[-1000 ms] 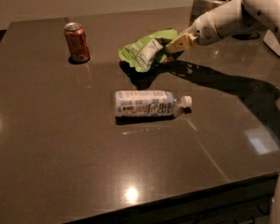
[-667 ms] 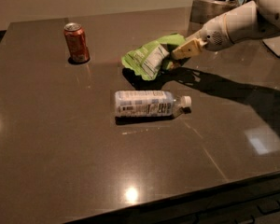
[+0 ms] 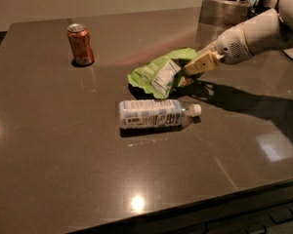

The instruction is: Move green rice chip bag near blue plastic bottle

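An orange-red aluminium soda can stands upright on a glossy dark brown tabletop. Well to the can's right, at the table's back edge, sits a round metal container. The gripper, also right of the can, is releasing the green rice chip bag.

The gripper, releasing the green rice chip bag, hides its right edge; the arm and rear containers are cropped; print on the blue plastic bottle is illegible.
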`<state>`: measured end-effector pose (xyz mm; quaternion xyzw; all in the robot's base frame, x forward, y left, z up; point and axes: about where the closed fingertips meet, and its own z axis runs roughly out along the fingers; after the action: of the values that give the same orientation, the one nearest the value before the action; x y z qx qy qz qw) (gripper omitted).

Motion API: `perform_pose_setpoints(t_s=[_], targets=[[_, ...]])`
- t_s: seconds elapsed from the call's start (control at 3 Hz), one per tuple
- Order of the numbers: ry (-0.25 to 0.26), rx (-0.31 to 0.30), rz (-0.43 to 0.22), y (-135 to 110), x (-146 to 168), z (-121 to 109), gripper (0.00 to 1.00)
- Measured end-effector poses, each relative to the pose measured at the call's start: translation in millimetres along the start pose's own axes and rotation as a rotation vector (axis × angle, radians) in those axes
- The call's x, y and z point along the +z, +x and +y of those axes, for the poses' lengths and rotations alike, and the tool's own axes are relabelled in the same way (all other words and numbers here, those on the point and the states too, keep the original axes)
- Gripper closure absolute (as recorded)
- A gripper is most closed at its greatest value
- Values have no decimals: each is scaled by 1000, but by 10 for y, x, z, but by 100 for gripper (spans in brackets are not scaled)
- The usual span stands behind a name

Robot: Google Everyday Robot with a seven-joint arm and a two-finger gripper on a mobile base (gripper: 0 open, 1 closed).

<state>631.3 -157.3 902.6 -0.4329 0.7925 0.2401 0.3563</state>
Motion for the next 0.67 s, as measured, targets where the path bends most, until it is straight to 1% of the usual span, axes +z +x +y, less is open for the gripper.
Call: perform_pose_setpoints(t_s=[0.33, 0.67], targets=[[-14, 2, 22, 69, -3, 66, 30], [-18, 1, 22, 63, 26, 69, 7]])
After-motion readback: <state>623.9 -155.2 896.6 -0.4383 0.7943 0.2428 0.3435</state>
